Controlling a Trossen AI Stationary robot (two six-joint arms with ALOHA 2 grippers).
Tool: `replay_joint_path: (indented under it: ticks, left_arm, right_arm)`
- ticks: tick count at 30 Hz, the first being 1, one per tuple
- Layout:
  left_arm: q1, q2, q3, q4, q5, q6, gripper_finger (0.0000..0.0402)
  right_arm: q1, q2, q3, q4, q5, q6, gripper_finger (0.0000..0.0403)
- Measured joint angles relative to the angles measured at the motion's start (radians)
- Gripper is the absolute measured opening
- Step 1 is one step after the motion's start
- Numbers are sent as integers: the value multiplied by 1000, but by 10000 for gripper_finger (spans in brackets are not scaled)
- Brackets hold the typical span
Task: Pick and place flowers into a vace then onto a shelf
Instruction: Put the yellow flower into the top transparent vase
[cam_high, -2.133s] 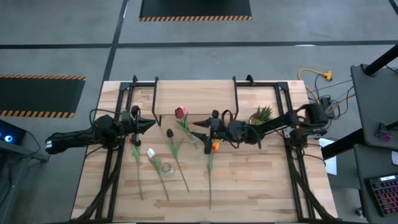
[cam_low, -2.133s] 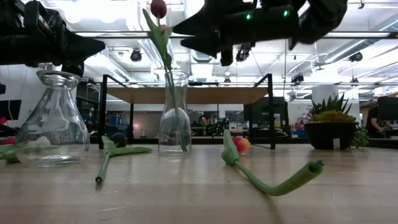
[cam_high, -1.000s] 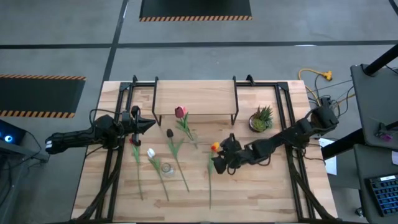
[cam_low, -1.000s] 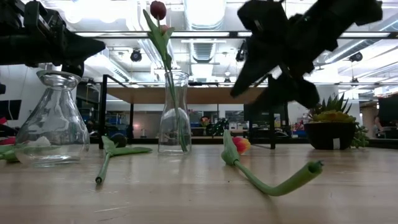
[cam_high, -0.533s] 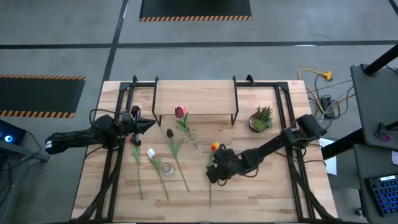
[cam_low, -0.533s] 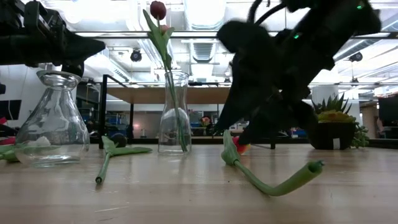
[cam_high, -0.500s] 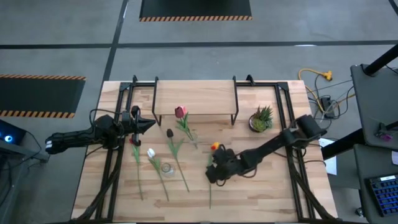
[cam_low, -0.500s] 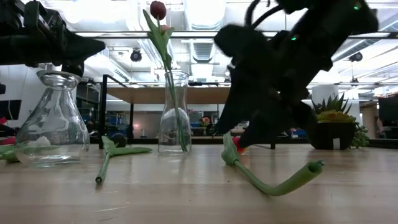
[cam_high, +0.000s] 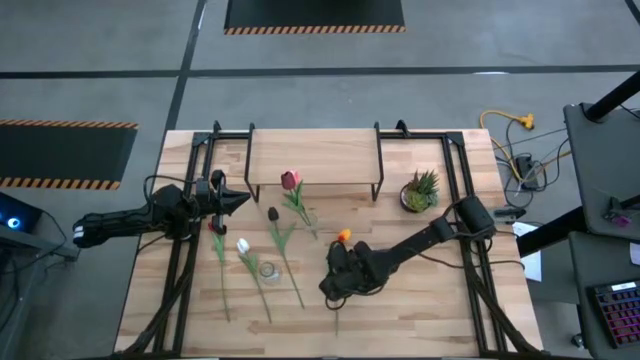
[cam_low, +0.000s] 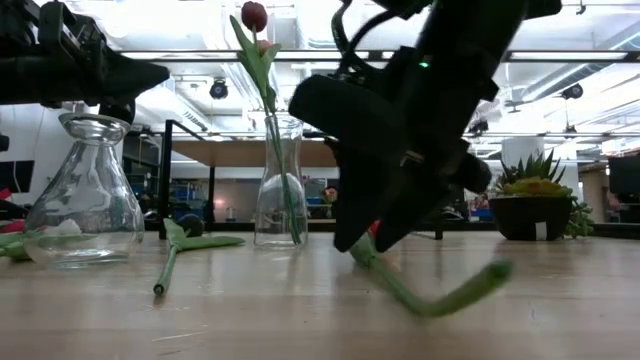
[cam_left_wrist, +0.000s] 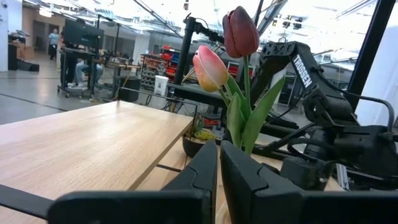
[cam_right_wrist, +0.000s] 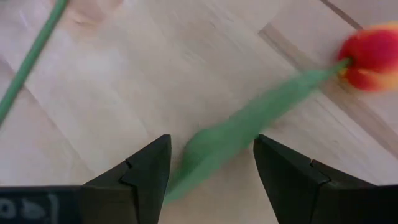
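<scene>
Right gripper (cam_right_wrist: 208, 162) is held open w/ its fingers either side of the orange-yellow tulip's (cam_right_wrist: 373, 56) stem, low over the surface (cam_high: 420, 290) mid-area. Left gripper (cam_left_wrist: 217, 180) is parked shut nr the left edge.

A small spiky green plant in a dark pot (cam_high: 421, 190) stands on the bench (cam_high: 430, 290), off to one side of the right arm's jaws and well apart from them. In the low view the same plant (cam_low: 534, 196) sits at the far side of the bench. A yellow cable (cam_high: 506, 123) lies curled on the grey floor (cam_high: 100, 60) past the bench corner, far from both pairs of jaws. Two black mats with orange and black striped edges (cam_high: 60, 152) lie on the floor. A dark desk with a keyboard (cam_high: 612, 300) stands next to the bench. People (cam_left_wrist: 55, 38) show far off in the room beyond the left jaws.
</scene>
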Motion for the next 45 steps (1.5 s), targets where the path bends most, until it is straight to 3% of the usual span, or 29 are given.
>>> replay_joint_path:
  ticks: [8,15,19,27,36,39,45]
  left_arm:
    - [0,0,0,1,0,0,4]
    - [0,0,0,0,0,0,4]
    - [0,0,0,0,0,0,4]
    - [0,0,0,0,0,0,4]
    - [0,0,0,0,0,0,4]
    - [0,0,0,0,0,0,4]
    - [0,0,0,0,0,0,4]
  right_arm:
    - [-18,10,3,-61,-15,3,219]
    - [-28,6,-17,-63,-101,-49,213]
    - [-28,6,-19,-73,-104,-79,171]
    - [-33,2,-18,-103,-120,-78,29]
    - [-9,-89,-27,-172,-165,-82,13]
    - [0,-146,-25,-237,-122,-60,13]
    - [32,-236,-25,-256,89,-92,13]
